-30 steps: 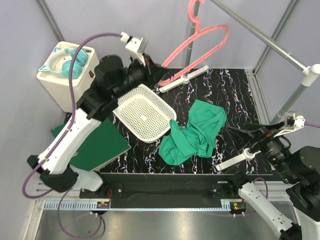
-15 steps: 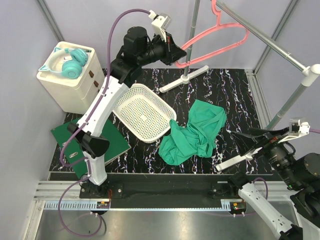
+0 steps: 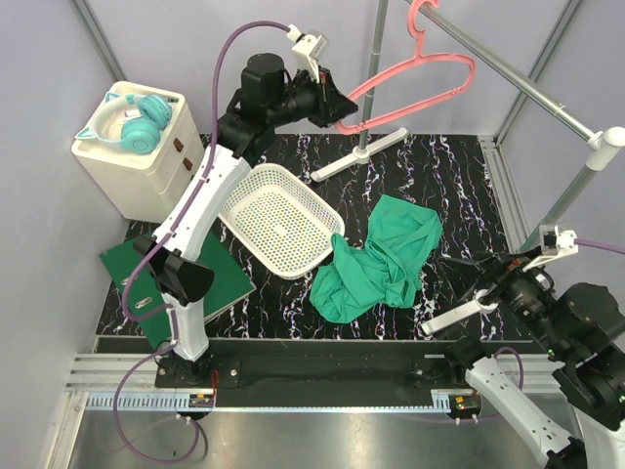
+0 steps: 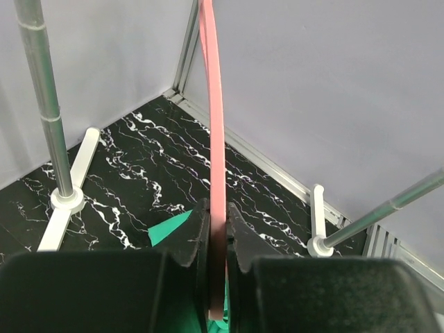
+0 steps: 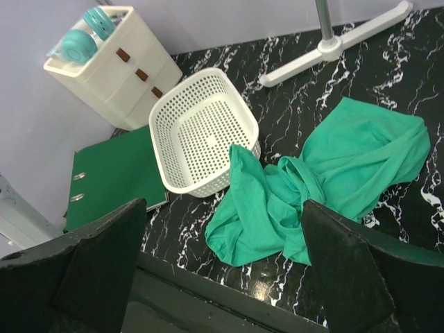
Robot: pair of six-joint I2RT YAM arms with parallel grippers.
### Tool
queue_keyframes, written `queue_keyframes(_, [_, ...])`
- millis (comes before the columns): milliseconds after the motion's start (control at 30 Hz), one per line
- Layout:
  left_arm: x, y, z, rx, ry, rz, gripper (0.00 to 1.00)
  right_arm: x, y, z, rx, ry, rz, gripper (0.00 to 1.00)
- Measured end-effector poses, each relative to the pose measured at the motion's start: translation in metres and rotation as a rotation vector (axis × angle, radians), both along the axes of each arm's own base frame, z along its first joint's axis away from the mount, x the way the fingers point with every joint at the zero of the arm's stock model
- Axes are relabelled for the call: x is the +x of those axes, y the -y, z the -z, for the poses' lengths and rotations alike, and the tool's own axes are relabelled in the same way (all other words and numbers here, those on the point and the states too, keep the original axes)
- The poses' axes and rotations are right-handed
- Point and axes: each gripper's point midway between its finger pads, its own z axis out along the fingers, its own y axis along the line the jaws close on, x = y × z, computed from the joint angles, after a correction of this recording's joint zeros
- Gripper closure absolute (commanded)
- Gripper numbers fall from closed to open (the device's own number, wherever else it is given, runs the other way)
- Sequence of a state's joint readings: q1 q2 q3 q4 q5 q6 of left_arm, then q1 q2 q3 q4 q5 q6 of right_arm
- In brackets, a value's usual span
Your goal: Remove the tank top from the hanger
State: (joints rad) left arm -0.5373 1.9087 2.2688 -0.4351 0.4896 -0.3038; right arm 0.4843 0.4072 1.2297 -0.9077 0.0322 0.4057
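Note:
The teal-green tank top (image 3: 379, 259) lies crumpled on the black marbled table, just right of the white basket; it also shows in the right wrist view (image 5: 319, 182). The coral-pink hanger (image 3: 420, 73) is bare and held high at the back, its hook (image 3: 420, 20) at the grey rail. My left gripper (image 3: 339, 106) is shut on the hanger's lower left end; in the left wrist view the pink bar (image 4: 214, 139) runs up from between the fingers (image 4: 194, 232). My right gripper (image 3: 488, 269) is open and empty, above the table's right front, apart from the tank top.
A white perforated basket (image 3: 244, 200) sits tilted at centre left. A dark-green folder (image 3: 200, 283) lies at front left. A white drawer box (image 3: 156, 166) with teal headphones (image 3: 132, 122) stands at back left. The rail's stand foot (image 3: 361, 154) and sloping rail (image 3: 527, 83) are at the back.
My left arm swung back and right, carrying the hanger, then eased slightly left. My right gripper shifted a little. The tank top has not moved.

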Motion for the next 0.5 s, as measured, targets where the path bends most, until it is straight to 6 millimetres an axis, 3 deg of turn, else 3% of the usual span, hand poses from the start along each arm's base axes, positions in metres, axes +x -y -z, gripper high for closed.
queue_keyframes(133, [0.004,0.001,0.015,0.019,-0.014,0.006,0.48,0.011,-0.010,0.019,-0.020,-0.068,-0.017,0.00])
queue_keyframes(267, [0.011,-0.007,0.039,0.049,-0.061,-0.010,0.29,0.022,-0.021,0.043,-0.045,-0.150,-0.039,0.00])
queue_keyframes(333, [0.011,-0.015,0.047,0.064,-0.083,-0.030,0.24,0.028,-0.027,0.055,-0.056,-0.190,-0.048,0.00])
queue_keyframes(467, [-0.006,-0.042,0.049,0.081,-0.099,-0.103,0.02,0.039,-0.038,0.079,-0.068,-0.262,-0.066,0.00])
queue_keyframes(500, [-0.015,-0.050,0.046,0.082,-0.097,-0.119,0.01,0.042,-0.040,0.085,-0.072,-0.276,-0.067,0.00])
